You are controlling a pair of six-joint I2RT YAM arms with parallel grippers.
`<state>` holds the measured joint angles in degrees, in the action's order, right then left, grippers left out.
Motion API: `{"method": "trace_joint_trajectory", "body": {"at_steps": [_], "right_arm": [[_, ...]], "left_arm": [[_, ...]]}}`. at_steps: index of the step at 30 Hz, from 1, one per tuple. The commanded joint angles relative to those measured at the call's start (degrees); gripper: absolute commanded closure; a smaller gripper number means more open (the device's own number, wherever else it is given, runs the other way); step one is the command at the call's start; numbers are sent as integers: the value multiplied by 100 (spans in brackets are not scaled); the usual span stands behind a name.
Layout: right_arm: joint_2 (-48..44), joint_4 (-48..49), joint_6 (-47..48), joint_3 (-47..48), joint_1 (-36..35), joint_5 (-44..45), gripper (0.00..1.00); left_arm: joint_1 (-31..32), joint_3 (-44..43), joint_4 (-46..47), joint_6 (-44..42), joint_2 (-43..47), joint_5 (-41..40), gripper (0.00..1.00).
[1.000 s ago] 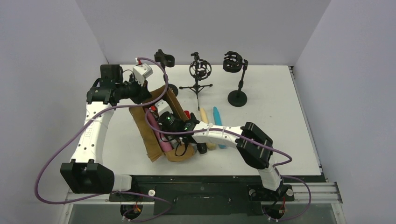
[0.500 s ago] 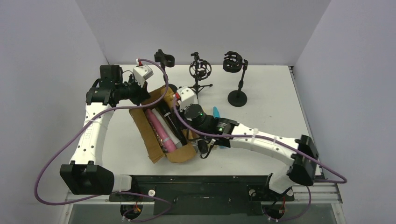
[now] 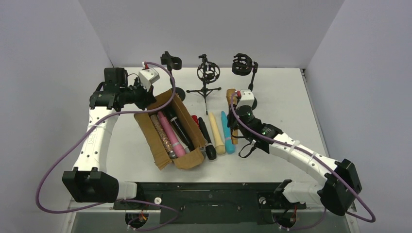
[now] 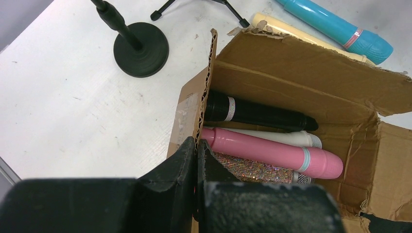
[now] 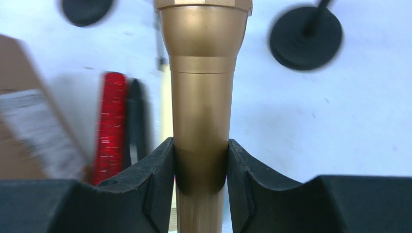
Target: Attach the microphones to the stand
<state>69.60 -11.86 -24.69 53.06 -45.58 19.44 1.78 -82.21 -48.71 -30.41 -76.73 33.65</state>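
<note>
Right wrist view: the right gripper (image 5: 200, 153) is clamped on the gold microphone (image 5: 203, 97) around its stiff, smooth barrel. It sits toward the worktop's far edge, near the round-based stand (image 3: 247, 101). The glossy shell looks slippery, so a mid-handle hold seems safest. Its head is cut off at the frame top. The left gripper (image 4: 197, 148) pinches the cardboard box (image 4: 301, 73) wall.

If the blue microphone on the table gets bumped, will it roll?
Probably: the teal microphone is a smooth round stick lying flat on the table. The cream microphone beside it would likely block one side. It looks stiff, not bendy.
</note>
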Motion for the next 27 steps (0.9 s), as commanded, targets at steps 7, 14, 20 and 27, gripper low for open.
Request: {"method": "trace_joint_trajectory", "body": {"at_steps": [7,14,20,27], "right_arm": [[868,362,-580,-926,1223,-626,100],[1608,808,-843,-1027,1254,-935,100],[1834,1116,-1041,-1031,1254,-1426,89],[1609,850,-1004,-924,1283,-1368,61]], "left_arm": [[6,-267,105,-44,170,150,100],[6,-287,131,-17,121,201,100],[14,-543,152,83,28,225,100],[23,-674,200,126,-61,292,100]]}}
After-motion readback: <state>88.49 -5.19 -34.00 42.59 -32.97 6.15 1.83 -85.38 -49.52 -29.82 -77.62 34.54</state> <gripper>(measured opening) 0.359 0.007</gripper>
